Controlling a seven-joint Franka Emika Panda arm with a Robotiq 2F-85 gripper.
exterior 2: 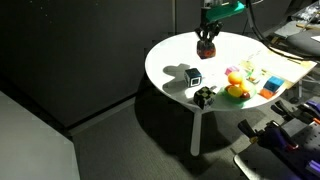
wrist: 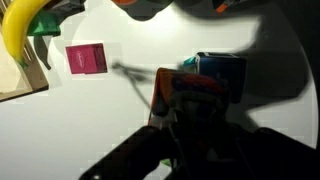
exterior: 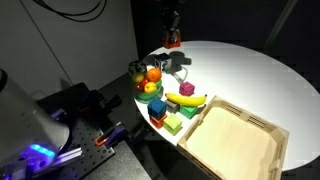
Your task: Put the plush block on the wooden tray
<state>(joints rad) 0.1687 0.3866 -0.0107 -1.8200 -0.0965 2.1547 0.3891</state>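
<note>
The plush block (exterior: pixel 173 42), red and orange, sits between the fingers of my gripper (exterior: pixel 173 36) over the far part of the white round table. In an exterior view the gripper (exterior 2: pixel 207 38) is shut on the block (exterior 2: pixel 207 50) well above the tabletop. In the wrist view the block (wrist: pixel 186 96) fills the space between my dark jaws (wrist: pixel 195 120). The wooden tray (exterior: pixel 268 128), pale and shallow, lies at the table's near edge, well away from the gripper; a tan corner that may be the tray (wrist: pixel 14 86) shows in the wrist view.
A dark-and-white cube (exterior: pixel 181 65) (exterior 2: pixel 194 75) (wrist: pixel 222 70) stands near the gripper. A banana (exterior: pixel 187 99) (wrist: pixel 20 30), round fruit toys (exterior: pixel 152 75) and small hard blocks (exterior: pixel 165 118) lie beside the tray. A pink block (wrist: pixel 87 59) lies on the table.
</note>
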